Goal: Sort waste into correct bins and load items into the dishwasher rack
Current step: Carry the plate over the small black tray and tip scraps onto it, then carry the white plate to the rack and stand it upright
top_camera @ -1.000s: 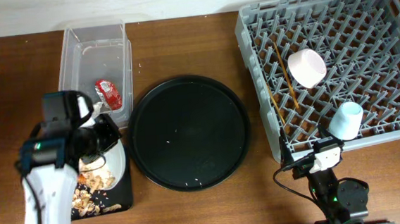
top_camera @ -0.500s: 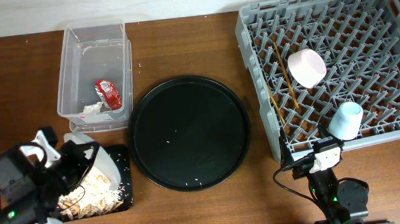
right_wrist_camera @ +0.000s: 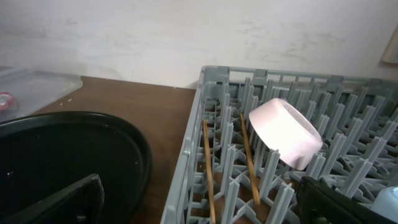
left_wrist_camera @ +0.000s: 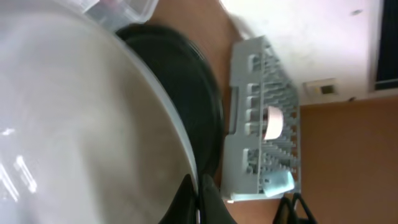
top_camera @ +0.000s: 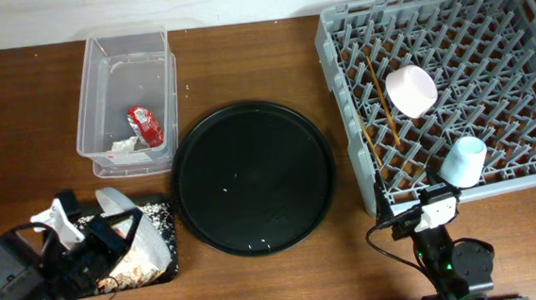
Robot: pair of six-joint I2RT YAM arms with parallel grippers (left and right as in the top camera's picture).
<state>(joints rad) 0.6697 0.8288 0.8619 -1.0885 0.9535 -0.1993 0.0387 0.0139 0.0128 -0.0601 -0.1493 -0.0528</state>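
left pincer (left_wrist_camera: pixel 198 196) pinching tilted pale grey plate (left_wrist_camera: pixel 74 124) by its rim, black tray (top_camera: pixel 170 262) with rice scraps (top_camera: pixel 134 259) right below it; right pincer (right_wrist_camera: pixel 202 186) spread, dishwasher rack (right_wrist_camera: pixel 217 78) just ahead.

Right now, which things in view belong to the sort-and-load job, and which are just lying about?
Job: clear tub, red wrapper, tissue, black rectangular tray, rice scraps, plate in left end effector, dishwasher rack, bowl, cup, chopsticks.
Lying about: large round black tray.
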